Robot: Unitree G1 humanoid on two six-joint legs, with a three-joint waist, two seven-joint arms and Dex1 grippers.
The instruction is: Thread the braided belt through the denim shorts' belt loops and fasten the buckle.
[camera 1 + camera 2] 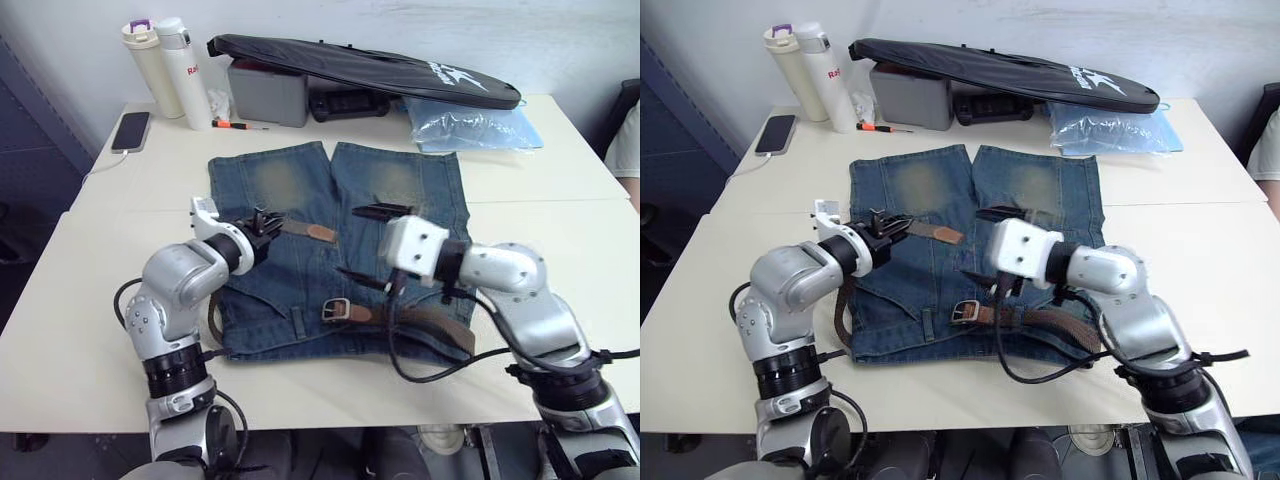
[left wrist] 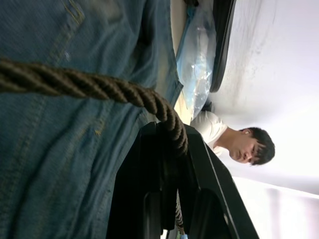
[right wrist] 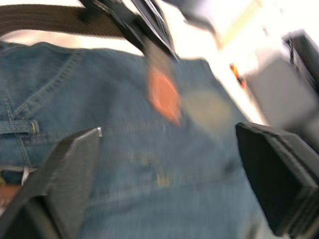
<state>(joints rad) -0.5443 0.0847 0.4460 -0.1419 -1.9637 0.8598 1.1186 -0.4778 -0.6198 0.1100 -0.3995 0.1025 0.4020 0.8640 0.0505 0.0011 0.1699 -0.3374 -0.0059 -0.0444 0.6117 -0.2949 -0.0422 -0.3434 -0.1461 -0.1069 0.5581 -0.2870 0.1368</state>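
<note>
The braided belt [image 1: 425, 322] lies along the waistband of the denim shorts [image 1: 300, 190], which are spread flat on the white table [image 1: 80, 300], legs pointing away from me. Its buckle [image 1: 335, 310] sits near the waistband's middle, with the strap running toward my right side and partly hidden under my right arm. The other stretch loops round the shorts' left edge, mostly covered by my left arm, and ends in a tan leather tip [image 1: 320, 233] held up above the denim. My left gripper [image 1: 265, 222] pinches the woven strap between pressed-together fingers [image 2: 149, 194]. My right gripper [image 1: 378, 245] hovers over the shorts, fingers [image 3: 65, 174] spread wide, holding nothing. Belt loops are hard to make out here.
</note>
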